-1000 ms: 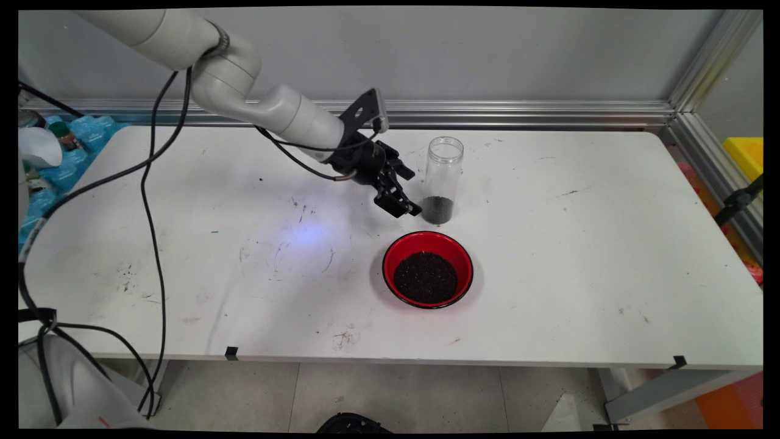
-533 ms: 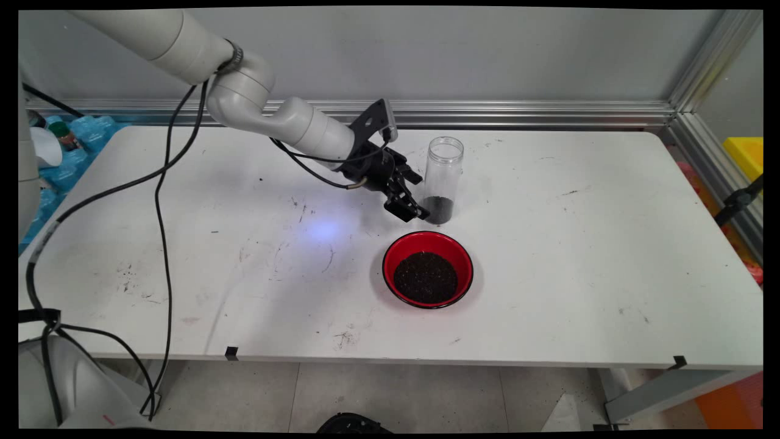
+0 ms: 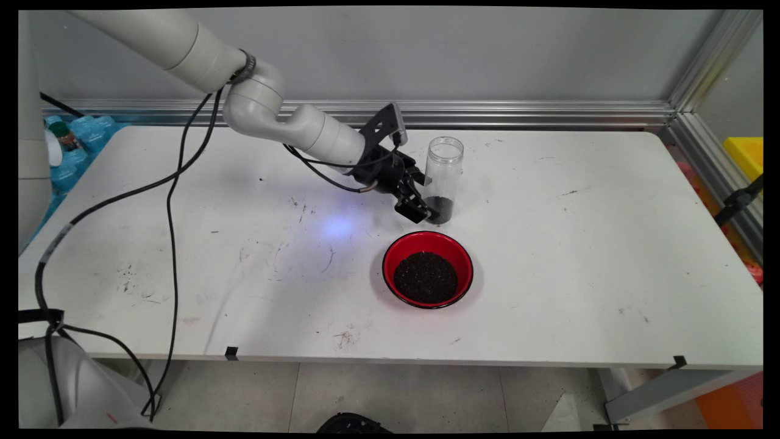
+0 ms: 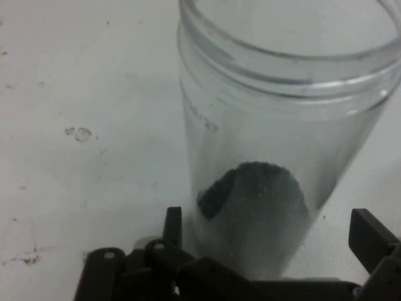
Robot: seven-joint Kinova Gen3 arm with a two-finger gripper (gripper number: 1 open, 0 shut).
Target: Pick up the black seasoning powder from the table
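Gripper [image 4: 266, 251] stood released around jar [image 4: 276, 144], low; glass likely light, slick, breakable; best gripped mid-wall. Bowl [image 3: 428, 269] near.

White table [image 3: 579, 244], scuffed and speckled with dark marks, against a plain grey wall [image 3: 487, 55] edged by an aluminium rail [image 3: 536, 113]; grey tiled floor [image 3: 396, 396] beneath; blue packaging [image 3: 76, 152] at far left, a yellow bin [image 3: 746, 152] at far right.
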